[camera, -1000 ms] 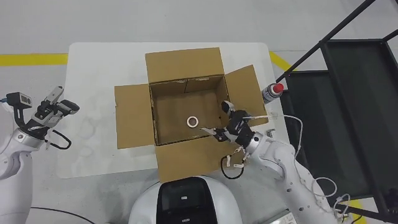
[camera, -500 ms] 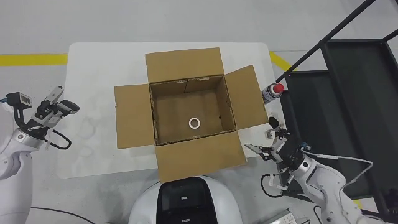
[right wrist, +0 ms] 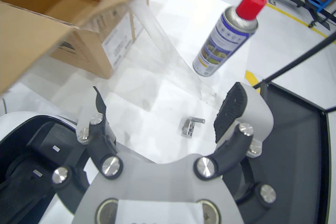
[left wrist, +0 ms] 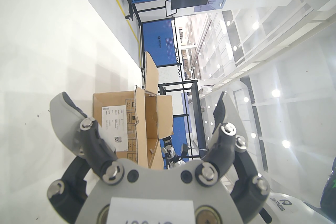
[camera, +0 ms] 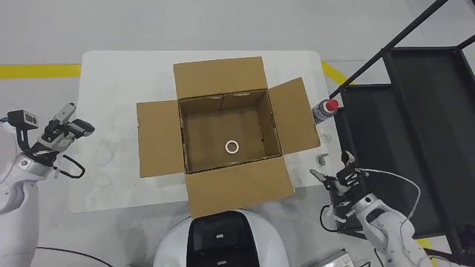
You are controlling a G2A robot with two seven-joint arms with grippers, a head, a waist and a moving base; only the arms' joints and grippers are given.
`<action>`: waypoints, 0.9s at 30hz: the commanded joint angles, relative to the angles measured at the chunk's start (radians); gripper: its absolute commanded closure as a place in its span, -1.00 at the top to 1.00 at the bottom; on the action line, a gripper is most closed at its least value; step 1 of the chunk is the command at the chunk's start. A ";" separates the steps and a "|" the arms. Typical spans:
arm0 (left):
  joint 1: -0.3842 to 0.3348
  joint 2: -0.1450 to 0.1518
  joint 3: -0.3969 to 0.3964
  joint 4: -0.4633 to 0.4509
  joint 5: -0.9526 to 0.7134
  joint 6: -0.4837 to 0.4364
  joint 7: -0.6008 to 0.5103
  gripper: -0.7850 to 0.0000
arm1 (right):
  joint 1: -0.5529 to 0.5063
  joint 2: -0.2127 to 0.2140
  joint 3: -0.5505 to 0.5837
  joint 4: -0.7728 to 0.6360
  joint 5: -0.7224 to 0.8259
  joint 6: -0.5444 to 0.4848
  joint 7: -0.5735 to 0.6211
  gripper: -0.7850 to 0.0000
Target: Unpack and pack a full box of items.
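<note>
The brown cardboard box (camera: pixel 219 78) is sitting mid-table (camera: pixel 119 81), its four flaps splaying outward, a small white ring (camera: pixel 231 146) lying inside, while the left gripper (left wrist: pixel 143 101) and right gripper (right wrist: pixel 168 96) are hanging spread, empty.

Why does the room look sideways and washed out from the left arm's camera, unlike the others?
Left wrist view: the camera lies sideways; ceiling lights flare into white haze, and straight lines bow. Right wrist view: even light, a glint on the spray can. Top view: flat, even light over the box.
</note>
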 commanded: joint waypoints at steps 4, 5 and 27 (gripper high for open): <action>0.000 0.000 0.000 0.000 0.000 0.000 0.000 1.00 | 0.082 -0.007 -0.048 0.124 -0.017 0.088 0.035 1.00; 0.000 0.000 0.000 0.000 0.000 0.000 0.000 1.00 | 0.096 -0.008 -0.056 0.148 -0.025 0.103 0.038 1.00; 0.000 0.000 0.000 0.000 0.000 0.000 0.000 1.00 | 0.240 -0.028 -0.141 0.387 0.064 0.144 0.066 -0.06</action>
